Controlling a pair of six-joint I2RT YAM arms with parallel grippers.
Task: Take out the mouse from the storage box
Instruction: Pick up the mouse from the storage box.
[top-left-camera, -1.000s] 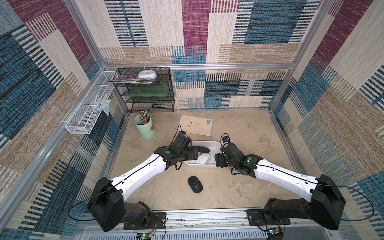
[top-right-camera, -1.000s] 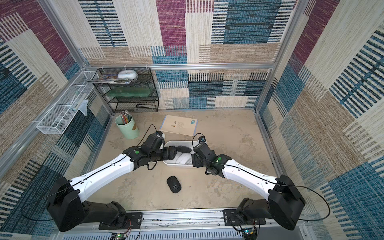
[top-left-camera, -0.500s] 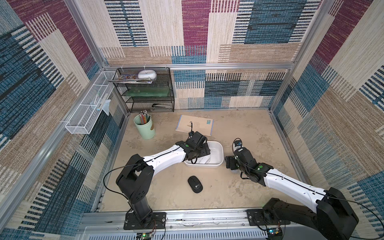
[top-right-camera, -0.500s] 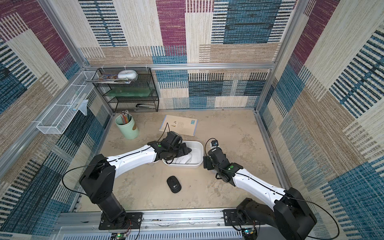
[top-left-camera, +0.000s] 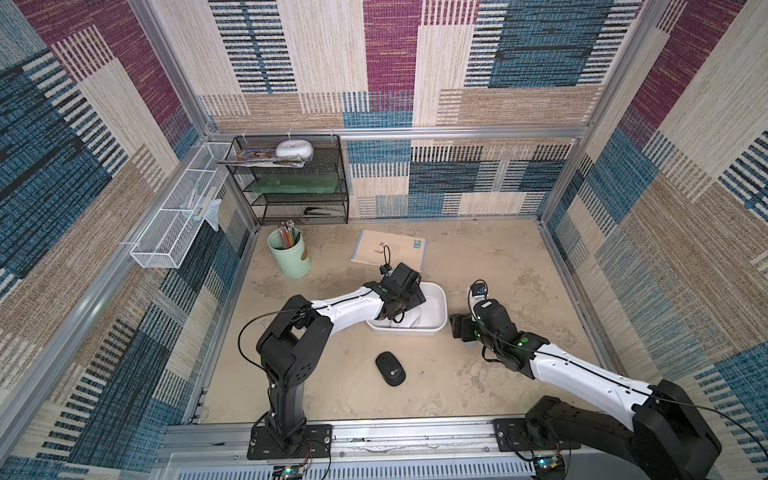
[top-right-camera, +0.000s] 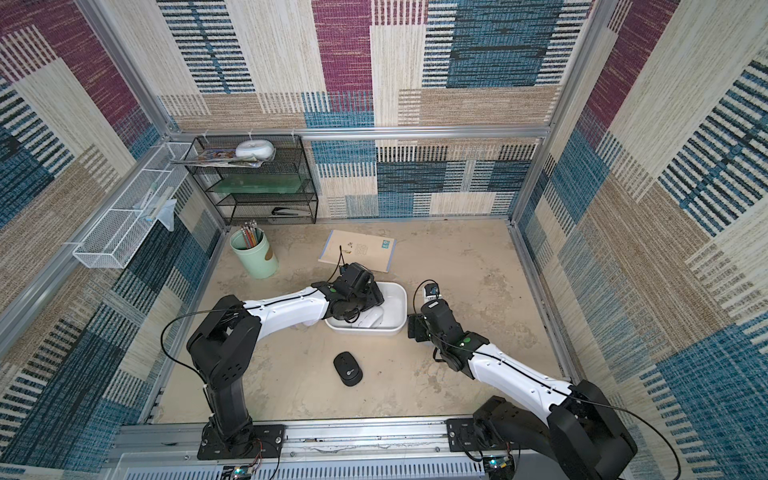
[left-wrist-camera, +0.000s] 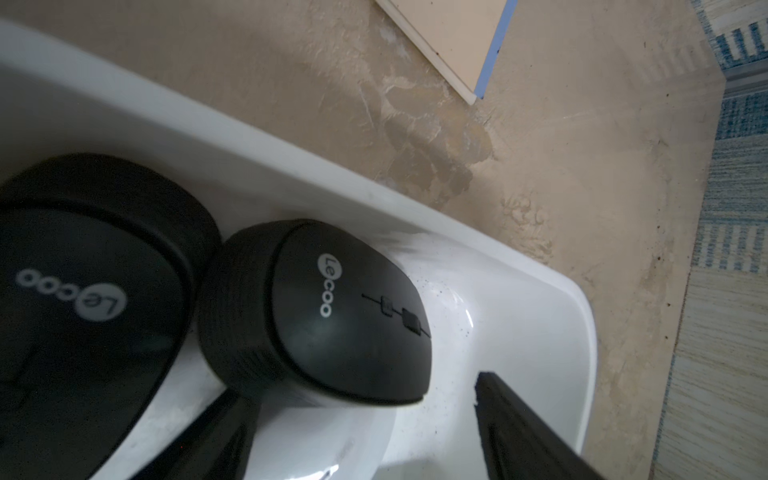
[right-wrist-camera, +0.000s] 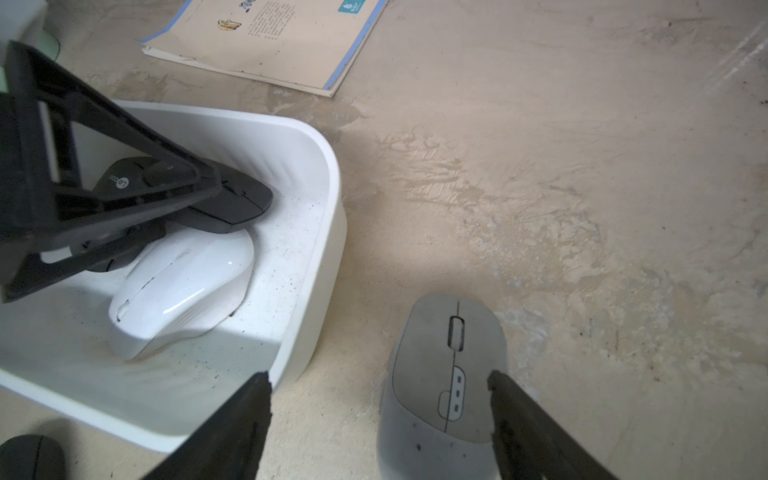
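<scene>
Around: booklet (top-left-camera: 390, 249) lies flat on table (top-left-camera: 498, 270) just behind storage box (top-left-camera: 438, 309). Green pencil cup (top-left-camera: 289, 259), black mesh rack (top-left-camera: 291, 183) & white wire basket (top-left-camera: 174, 232) sit well off toward back-left corner. Loose black mouse (top-left-camera: 390, 368) is on table in front of box, apart from it. Grey mouse (right-wrist-camera: 449, 365) is on table just beside box's side wall, R arm's side.

In box, 3 mice crowd together: black mouse (left-wrist-camera: 332, 311), 2nd black mouse (left-wrist-camera: 83, 291) butting its logo end, white mouse (right-wrist-camera: 183, 286) alongside & partly under black mouse's edge. L arm's wrist covers much of box in both top views.

Black mouse: long axis runs along box wall on booklet side, close to it. Wheel end points to box's rounded corner, logo end to 2nd black mouse. Seems tilted, propped on white mouse.

L gripper (left-wrist-camera: 357, 432) is down inside box w/ jaws apart, straddling black mouse. One finger (left-wrist-camera: 216, 436) is at its logo end, other (left-wrist-camera: 519, 428) shows a gap off wheel end. Not clamped.

R gripper (right-wrist-camera: 380, 415) is low over table outside box, jaws wide apart, gripping nothing. Grey mouse sits btwn its fingers, close by one, clear of other; can't tell contact.
</scene>
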